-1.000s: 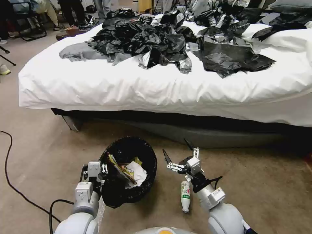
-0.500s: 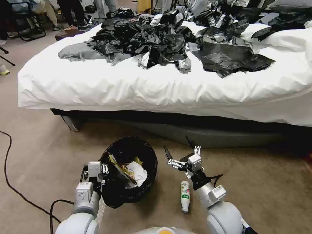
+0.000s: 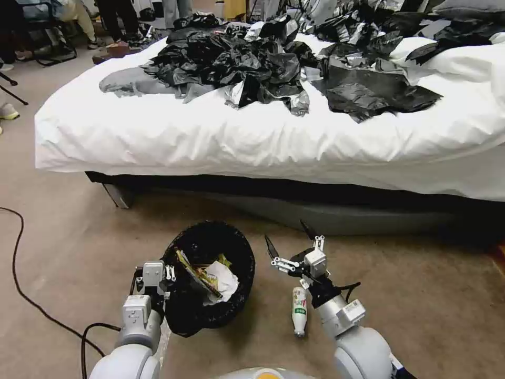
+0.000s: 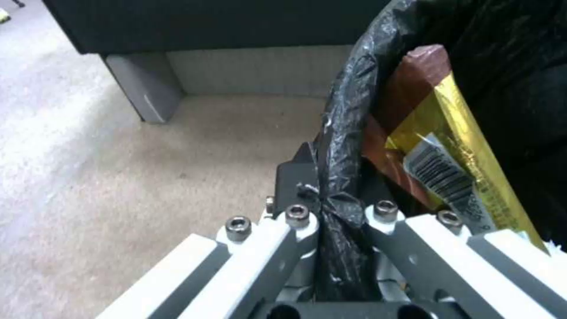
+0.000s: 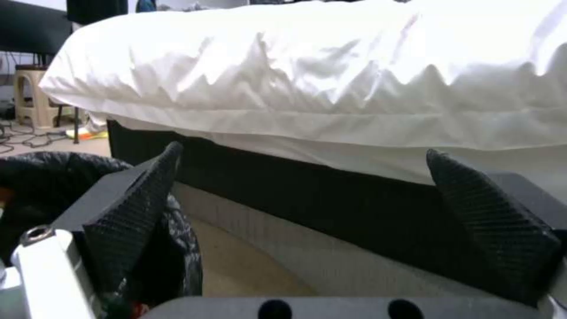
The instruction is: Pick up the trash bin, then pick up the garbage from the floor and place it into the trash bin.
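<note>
Beige carpet [image 3: 79, 252] lay before a white bed [image 3: 210, 142] covered with black plastic sheets [image 3: 236, 68]. The left gripper [image 3: 158, 273] was clamped on the rim of the trash bin [image 3: 239, 252], which held a yellow wrapper [image 4: 467, 146] and a paper wad [image 3: 223, 281]. The right gripper [image 3: 292, 245] hung with fingers spread wide just beside the bin, above a small bottle [image 3: 299, 310] lying on the floor

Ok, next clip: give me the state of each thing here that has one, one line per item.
left gripper: shut on the trash bin's rim.
right gripper: open, empty, above the floor.
trash bin: held at its rim, partly filled with wrappers and paper.
yellow wrapper: inside the bin, against its wall.
small bottle: lying on the floor beside the bin.
</note>
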You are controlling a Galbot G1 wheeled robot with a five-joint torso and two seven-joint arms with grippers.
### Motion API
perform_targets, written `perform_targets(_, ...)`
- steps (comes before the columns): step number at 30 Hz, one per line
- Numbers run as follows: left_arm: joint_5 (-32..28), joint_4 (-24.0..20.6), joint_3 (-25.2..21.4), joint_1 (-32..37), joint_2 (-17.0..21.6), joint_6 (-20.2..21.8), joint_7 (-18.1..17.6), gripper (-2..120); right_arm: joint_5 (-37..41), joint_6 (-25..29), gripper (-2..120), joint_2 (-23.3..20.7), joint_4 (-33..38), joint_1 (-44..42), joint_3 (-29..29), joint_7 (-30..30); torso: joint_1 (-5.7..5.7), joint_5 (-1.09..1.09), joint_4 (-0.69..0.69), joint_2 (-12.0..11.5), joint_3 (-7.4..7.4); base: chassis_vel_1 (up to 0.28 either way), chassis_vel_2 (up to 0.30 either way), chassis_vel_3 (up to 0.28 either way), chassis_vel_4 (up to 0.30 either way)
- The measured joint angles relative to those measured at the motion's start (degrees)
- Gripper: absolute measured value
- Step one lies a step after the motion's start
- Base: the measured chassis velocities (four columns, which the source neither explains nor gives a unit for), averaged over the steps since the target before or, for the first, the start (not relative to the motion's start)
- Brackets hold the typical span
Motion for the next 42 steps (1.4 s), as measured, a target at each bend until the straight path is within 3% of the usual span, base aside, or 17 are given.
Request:
perform_targets(34,0.0,-0.6,-0.2,0.3,0.3,-0.1,0.1,1,-0.7,0.7,100,-1.0,-0.1,1.3,0.3,-0.3,0.0,0.0,0.0,0.0,0.01,0.002,-0.001,-0.002,0.003)
perform_targets(42,-1.1,-1.4,-1.5,0.0,0.4,-0.1,0.1,1,0.2,-5.9,100,-4.5,-0.4,2.5,-1.1,2.9,0.0,0.01,0.0,0.0,0.01,0.0,0.0,0.0,0.0)
